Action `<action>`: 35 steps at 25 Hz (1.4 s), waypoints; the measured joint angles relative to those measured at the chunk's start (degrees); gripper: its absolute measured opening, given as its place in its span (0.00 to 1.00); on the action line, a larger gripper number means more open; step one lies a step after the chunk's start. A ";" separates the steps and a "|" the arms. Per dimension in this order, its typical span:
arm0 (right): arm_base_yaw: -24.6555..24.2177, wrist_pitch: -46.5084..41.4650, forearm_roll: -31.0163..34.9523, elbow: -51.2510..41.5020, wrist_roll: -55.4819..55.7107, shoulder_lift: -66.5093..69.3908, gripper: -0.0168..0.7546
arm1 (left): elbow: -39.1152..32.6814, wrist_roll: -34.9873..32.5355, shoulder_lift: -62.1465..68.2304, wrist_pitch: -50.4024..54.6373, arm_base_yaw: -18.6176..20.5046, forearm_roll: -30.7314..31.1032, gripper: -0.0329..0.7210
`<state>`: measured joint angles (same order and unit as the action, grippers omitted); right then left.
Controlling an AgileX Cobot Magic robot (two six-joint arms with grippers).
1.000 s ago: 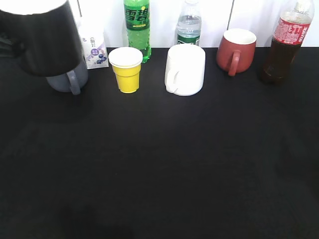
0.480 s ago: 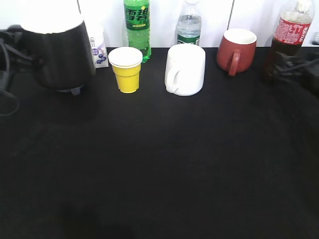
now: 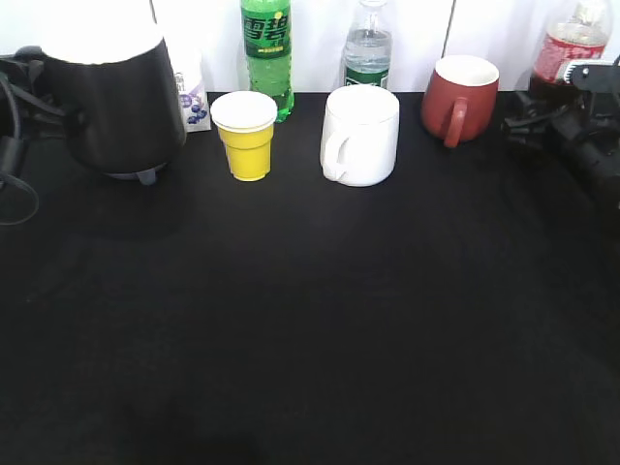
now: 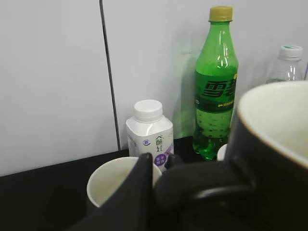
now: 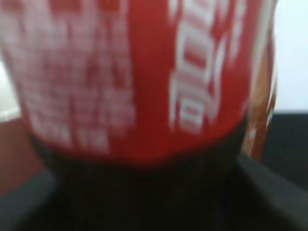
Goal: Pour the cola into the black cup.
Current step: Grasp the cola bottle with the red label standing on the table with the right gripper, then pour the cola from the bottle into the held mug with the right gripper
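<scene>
The black cup [image 3: 107,97], white inside, hangs above the table's back left and hides most of the grey mug. My left gripper [image 3: 27,97] is shut on its squarish handle [image 4: 207,190]; in the left wrist view [image 4: 156,161] the cup [image 4: 274,144] fills the right side. The cola bottle [image 3: 565,48] stands at the back right, its lower half hidden by my right gripper [image 3: 528,111]. In the right wrist view the red label [image 5: 144,72] fills the frame, with the open fingers [image 5: 276,192] on either side of the bottle.
Along the back stand a milk bottle [image 4: 149,130], a green soda bottle [image 3: 267,53], a yellow cup [image 3: 245,136], a water bottle [image 3: 368,48], a white mug [image 3: 360,136] and a dark red mug [image 3: 458,97]. The grey mug [image 4: 115,180] sits under the black cup.
My left gripper moved the black cup a little right, then held it still. My right gripper came in from the right and now has the cola bottle between its fingers.
</scene>
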<state>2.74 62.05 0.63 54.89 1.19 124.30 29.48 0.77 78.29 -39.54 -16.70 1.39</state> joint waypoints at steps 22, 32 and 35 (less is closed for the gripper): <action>22.70 -11.52 -8.13 -23.59 -31.20 -31.41 0.50 | 0.00 12.62 12.12 -15.01 -10.20 23.50 0.12; 22.70 -13.48 -8.10 -22.12 -67.37 -31.41 0.49 | 0.05 12.44 16.02 -13.07 -10.20 25.91 0.12; 22.70 -9.45 -6.52 -22.12 -72.15 -31.36 0.49 | 0.05 12.44 16.02 -11.65 -10.20 27.16 0.12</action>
<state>25.44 52.60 -5.88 32.77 -70.96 92.94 29.53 13.22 94.31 -51.19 -26.90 28.54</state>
